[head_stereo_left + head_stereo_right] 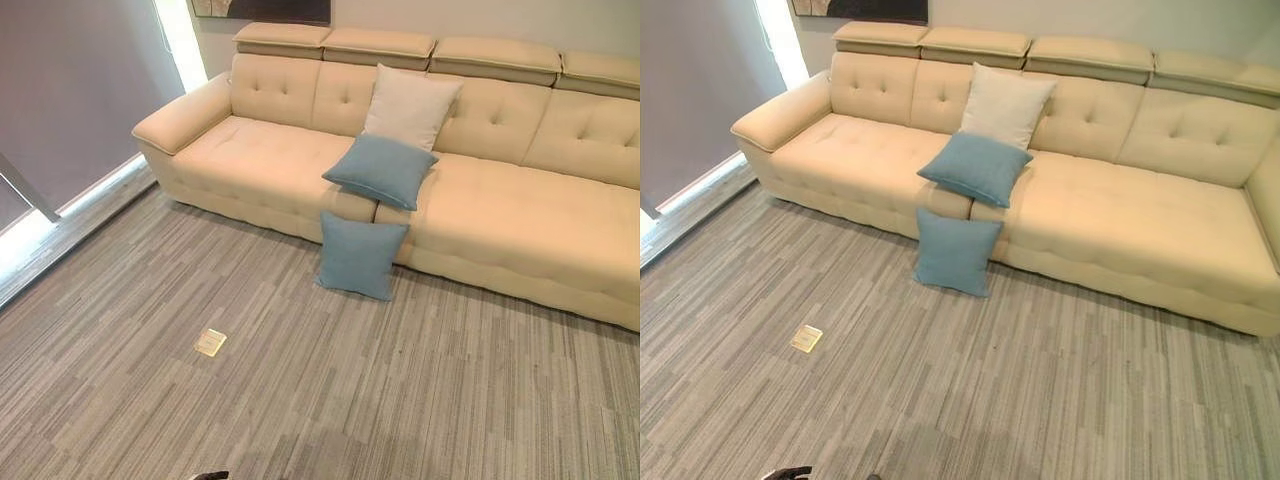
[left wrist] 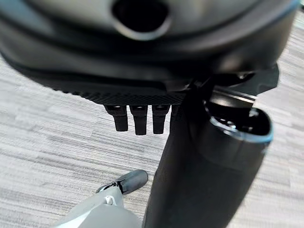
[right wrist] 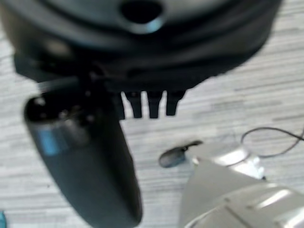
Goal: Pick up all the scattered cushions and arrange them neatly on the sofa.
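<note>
Left hand [image 2: 137, 118] hung over the carpet floor [image 1: 400, 400], fingers straight and relaxed, holding nothing. Right hand [image 3: 147, 104] the same: fingers slack, empty, above the floor. Both well apart from the cushions. One blue cushion [image 1: 358, 255] stood on the floor, leaning upright against the front of the cream sofa [image 1: 520, 220]. A second blue cushion [image 1: 381, 169] lay tilted on the seat edge just above it, and a white cushion [image 1: 408, 107] leaned on the backrest behind that. A small brass floor plate [image 1: 210, 342] sat in the carpet. Floor cushion looked light, soft, squashy, fabric not slippery; likely best pinched at the top edge or squeezed by both sides.
</note>
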Tool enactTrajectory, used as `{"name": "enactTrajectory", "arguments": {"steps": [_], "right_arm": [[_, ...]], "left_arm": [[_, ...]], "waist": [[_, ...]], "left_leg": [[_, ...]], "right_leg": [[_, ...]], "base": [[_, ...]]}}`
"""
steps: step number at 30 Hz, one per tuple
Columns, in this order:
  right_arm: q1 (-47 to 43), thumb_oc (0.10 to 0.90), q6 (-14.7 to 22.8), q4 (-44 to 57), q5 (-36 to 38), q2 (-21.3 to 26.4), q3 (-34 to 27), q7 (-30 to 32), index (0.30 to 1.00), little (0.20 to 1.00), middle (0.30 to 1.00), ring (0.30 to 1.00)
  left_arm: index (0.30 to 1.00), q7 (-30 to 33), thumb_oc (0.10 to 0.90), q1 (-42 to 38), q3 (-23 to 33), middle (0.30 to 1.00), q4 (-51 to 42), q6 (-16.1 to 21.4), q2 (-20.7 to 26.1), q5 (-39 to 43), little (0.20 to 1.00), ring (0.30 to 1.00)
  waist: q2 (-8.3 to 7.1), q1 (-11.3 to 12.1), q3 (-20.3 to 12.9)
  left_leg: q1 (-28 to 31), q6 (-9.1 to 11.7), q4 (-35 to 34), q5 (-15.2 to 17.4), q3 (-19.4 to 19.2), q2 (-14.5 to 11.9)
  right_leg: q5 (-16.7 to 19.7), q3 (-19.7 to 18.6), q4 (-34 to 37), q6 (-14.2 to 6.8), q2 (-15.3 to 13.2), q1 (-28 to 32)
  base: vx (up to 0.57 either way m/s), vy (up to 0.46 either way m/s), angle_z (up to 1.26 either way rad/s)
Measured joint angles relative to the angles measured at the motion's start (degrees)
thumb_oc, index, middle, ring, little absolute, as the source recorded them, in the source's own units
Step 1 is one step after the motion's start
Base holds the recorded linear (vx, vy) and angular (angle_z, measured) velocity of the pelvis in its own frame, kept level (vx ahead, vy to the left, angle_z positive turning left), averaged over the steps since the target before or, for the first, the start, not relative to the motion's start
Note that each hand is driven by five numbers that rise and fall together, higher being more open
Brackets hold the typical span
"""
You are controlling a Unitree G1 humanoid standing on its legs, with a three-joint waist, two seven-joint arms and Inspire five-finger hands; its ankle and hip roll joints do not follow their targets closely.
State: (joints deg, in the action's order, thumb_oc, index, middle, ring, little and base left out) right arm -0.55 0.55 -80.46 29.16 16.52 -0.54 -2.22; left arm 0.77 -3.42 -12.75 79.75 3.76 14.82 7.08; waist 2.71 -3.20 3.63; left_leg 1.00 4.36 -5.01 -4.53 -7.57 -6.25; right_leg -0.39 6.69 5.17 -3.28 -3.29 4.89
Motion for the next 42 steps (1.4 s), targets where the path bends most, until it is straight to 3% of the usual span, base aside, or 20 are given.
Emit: {"name": "enactTrajectory", "arguments": {"steps": [3,6,8,14,15,18,19,21,22,24,25,27,29,31,34,35,36,38,40,42], "right_arm": [[-0.7,0.8,0.2,0.0,-1.8,-0.1,0.3,0.0,0.9,0.9,0.9,0.9],[-2.2,0.8,-0.1,-1.4,-4.2,-2.5,2.4,0.1,0.9,0.9,0.9,0.9],[-3.3,0.8,-0.2,-2.5,-5.0,-1.7,4.0,0.4,0.9,0.9,0.9,0.9],[-3.6,0.8,0.1,-1.8,-8.4,0.5,7.8,1.5,0.9,0.9,0.9,0.9],[-3.9,0.8,0.0,-2.0,-9.9,0.5,8.1,1.6,0.9,0.9,0.9,0.9],[-3.0,0.8,0.1,-1.8,-10.9,0.8,8.1,1.4,0.9,0.9,0.9,0.9],[-3.6,0.8,0.1,-1.0,-10.9,0.0,8.9,1.6,0.9,0.9,0.9,0.9],[-3.3,0.8,0.5,2.2,-10.5,-1.4,7.9,2.0,0.9,0.9,0.9,0.9],[-3.7,0.8,1.0,4.0,-10.5,-1.4,8.1,2.5,0.9,0.9,0.9,0.9],[-4.3,0.8,1.7,5.1,-10.3,-1.2,8.0,2.7,0.9,0.9,0.9,0.9],[-4.2,0.8,2.4,6.1,-10.3,-1.1,8.0,2.7,0.9,0.9,0.9,0.9],[-5.0,0.8,3.0,7.0,-10.2,-1.4,8.5,2.7,0.9,0.9,0.9,0.9],[-5.3,0.8,3.1,7.7,-9.8,-1.7,8.5,2.3,0.9,0.9,0.9,0.9],[-5.7,0.8,3.5,7.7,-8.5,-2.0,8.3,2.0,0.9,0.9,0.9,0.9],[-5.6,0.8,3.4,7.0,-7.0,-3.0,4.4,1.7,0.9,0.9,0.9,0.9],[-5.0,0.8,3.2,6.7,-6.3,-3.5,3.3,1.6,0.9,0.9,0.9,0.9],[-4.3,0.8,3.4,6.5,-5.8,-3.4,2.7,1.4,0.9,0.9,0.9,0.9],[-3.5,0.8,3.2,6.2,-5.4,-1.7,2.2,1.5,0.9,0.9,0.9,0.9],[-4.3,0.8,2.1,3.2,-5.6,0.2,1.9,1.4,0.9,0.9,0.9,0.9],[-4.6,0.8,2.3,2.6,-5.9,1.4,2.5,1.7,0.9,0.9,0.9,0.9]], "left_arm": [[0.9,0.0,0.8,-0.2,-0.6,0.9,0.1,0.1,-0.3,-0.5,0.9,0.9],[0.9,1.1,0.8,-4.3,-1.2,0.9,0.0,1.1,2.0,-0.9,0.9,0.9],[0.9,1.4,0.8,-6.2,-2.9,0.9,-0.1,1.0,2.0,-2.7,0.9,0.9],[0.9,1.4,0.8,-3.7,-2.8,0.9,1.4,1.0,-0.5,-4.7,0.9,0.9],[0.9,1.2,0.8,-2.4,-2.2,0.9,2.0,0.9,-1.0,-5.0,0.9,0.9],[0.9,1.1,0.8,0.8,-0.6,0.9,3.6,0.1,-3.1,-5.0,0.9,0.9],[0.9,1.3,0.8,0.8,-0.6,0.9,4.1,-0.3,-3.3,-5.0,0.9,0.9],[0.9,1.5,0.8,0.9,-1.5,0.9,2.8,-0.4,-2.9,-5.1,0.9,0.9],[0.9,1.7,0.8,0.2,-3.2,0.9,3.3,-0.7,-2.1,-5.5,0.9,0.9],[0.9,2.0,0.8,0.7,-3.3,0.9,2.3,-0.9,-0.7,-4.8,0.9,0.9],[0.9,2.4,0.8,-0.7,-2.9,0.9,0.6,-0.5,0.2,-3.5,0.9,0.9],[0.9,2.8,0.8,-1.4,-2.1,0.9,-0.7,0.4,0.9,-2.2,0.9,0.9],[0.9,3.3,0.8,-4.6,-2.3,0.9,-3.4,1.9,1.5,-0.3,0.9,0.9],[0.9,3.6,0.8,-6.1,-2.1,0.9,-2.1,2.3,1.2,0.1,0.9,0.9],[0.9,3.4,0.8,-5.4,-2.0,0.9,-1.0,2.3,0.1,0.1,0.9,0.9],[0.9,3.3,0.8,-4.5,-2.0,0.9,-0.8,2.3,-0.2,0.0,0.9,0.9],[0.9,3.4,0.8,-3.4,-1.9,0.9,-0.8,2.3,-1.1,0.0,0.9,0.9],[0.9,2.3,0.8,-2.6,-2.2,0.9,-0.2,2.3,-3.7,-0.5,0.9,0.9],[0.9,2.2,0.8,-2.3,-2.3,0.9,0.5,3.4,-5.8,-1.1,0.9,0.9],[0.9,2.2,0.8,-2.5,-2.1,0.9,1.3,3.4,-6.0,-1.6,0.9,0.9]], "waist": [[0.92,-0.6,1.4],[-2.1,1.5,5.0],[-2.89,2.2,6.6],[-1.08,4.1,6.7],[-1.2,6.1,6.8],[0.21,6.3,5.9],[-0.86,6.2,6.2],[-2.18,4.9,6.1],[-3.22,4.5,5.6],[-2.53,3.3,5.8],[-1.77,2.4,5.9],[-1.1,2.1,6.0],[-0.57,0.8,5.7],[-0.2,-1.8,5.9],[-0.34,-4.0,6.0],[-0.64,-4.8,5.4],[0.2,-5.5,5.1],[3.66,-5.6,3.2],[3.91,-5.5,2.9],[2.13,-4.9,3.2]], "left_leg": [[-0.8,1.1,1.8,0.3,-0.1,-0.9],[-8.8,4.8,18.3,-0.2,1.9,-1.2],[-14.7,4.9,27.1,0.5,3.5,-2.1],[-16.1,5.7,-0.3,-2.4,4.1,-2.5],[-16.1,4.9,0.3,-2.9,6.1,-1.8],[-13.4,-0.1,2.2,-3.6,6.9,-0.4],[-12.6,-0.2,3.4,-5.3,6.2,0.9],[-9.0,-3.8,1.8,-5.3,4.5,2.6],[-7.1,-5.8,1.8,-3.3,4.7,4.3],[-3.0,-6.7,0.0,-2.8,5.0,5.0],[-1.3,-9.2,0.2,0.4,5.9,5.5],[-0.6,-7.5,0.3,-1.2,6.4,5.0],[1.4,-9.1,0.1,3.2,7.1,5.0],[3.5,-8.0,0.0,5.2,7.8,4.7],[8.1,-5.1,0.0,9.3,7.4,3.9],[9.7,-3.7,0.0,10.9,8.1,3.6],[11.7,-2.4,-0.2,12.5,8.6,2.2],[12.8,-0.7,2.1,12.3,9.9,-0.5],[11.0,2.6,13.1,11.0,11.1,-1.9],[2.2,7.5,34.0,8.6,11.5,-0.8]], "right_leg": [[-1.0,-0.4,-1.0,0.5,1.1,-0.6],[-3.0,-1.0,-4.5,3.2,-0.1,-2.2],[-2.0,-2.0,-3.4,5.0,0.0,-0.9],[-2.1,-5.5,0.0,5.2,1.7,0.5],[-2.8,-7.5,0.1,4.6,1.4,1.0],[-6.2,-8.9,-1.6,1.6,0.6,3.6],[-9.5,-8.4,-7.8,0.6,-1.0,2.3],[-12.8,-5.9,-30.3,-1.0,-3.5,-6.2],[-11.1,-5.8,-37.7,-1.7,-5.5,-9.3],[-7.9,-4.4,-50.9,-2.3,-7.0,-14.2],[-9.9,-3.9,-50.5,-2.9,-6.8,-16.9],[-11.0,-2.3,-46.7,-2.6,-6.6,-18.6],[-10.7,-1.2,-36.8,-2.7,-5.7,-22.6],[-4.4,2.0,-17.8,-3.1,-5.9,-22.6],[3.4,6.8,-5.6,-3.1,-6.5,-22.6],[3.0,7.1,-4.9,-3.5,-6.8,-22.0],[7.2,7.0,-6.8,-2.5,-6.2,-21.4],[8.9,7.0,-9.4,-0.8,-3.0,-20.1],[6.7,7.1,-9.7,1.5,-1.4,-15.7],[6.5,6.9,-8.5,4.1,-1.8,-12.9]], "base": [[0.05,-0.205,-0.05],[0.19,-0.116,-0.07],[0.34,0.094,-0.18],[0.52,0.212,-0.37],[0.64,0.298,-0.96],[0.47,0.274,-0.58],[0.38,0.27,-0.29],[0.44,0.286,0.01],[0.32,0.184,0.1],[0.43,0.139,0.16],[0.49,0.108,0.29],[0.4,-0.033,0.4],[0.78,-0.149,0.41],[0.57,-0.137,0.16],[0.5,-0.145,0.0],[0.33,-0.118,0.19],[0.35,-0.138,0.34],[0.37,-0.16,0.33],[0.22,-0.208,0.25],[0.21,-0.309,-0.1]]}}
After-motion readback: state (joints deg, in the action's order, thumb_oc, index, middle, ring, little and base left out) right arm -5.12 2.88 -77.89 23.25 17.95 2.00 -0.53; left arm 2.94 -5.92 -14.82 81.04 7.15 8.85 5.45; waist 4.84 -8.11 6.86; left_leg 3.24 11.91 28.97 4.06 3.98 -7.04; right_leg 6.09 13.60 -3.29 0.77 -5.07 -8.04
